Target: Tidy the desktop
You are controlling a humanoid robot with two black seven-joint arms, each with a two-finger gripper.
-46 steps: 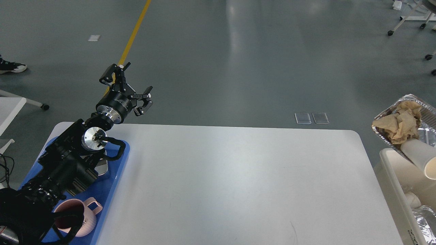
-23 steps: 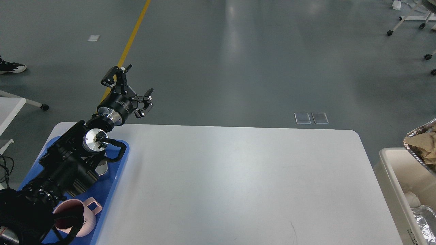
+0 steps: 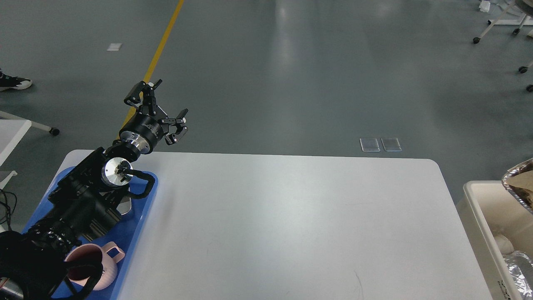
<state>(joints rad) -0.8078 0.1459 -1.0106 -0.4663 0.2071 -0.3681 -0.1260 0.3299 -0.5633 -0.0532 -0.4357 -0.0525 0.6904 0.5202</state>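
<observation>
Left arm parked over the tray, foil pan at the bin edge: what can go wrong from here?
1. The left arm lies over the blue tray, close to the pink cup; pulling back low might knock it.
2. The foil pan sits tilted over the bin rim and may spill outside.

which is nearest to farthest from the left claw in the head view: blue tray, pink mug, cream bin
1. Blue tray, just below the left claw at the desktop's left edge.
2. Pink mug, on the tray's near end.
3. Cream bin, far right, beyond the desktop.
</observation>
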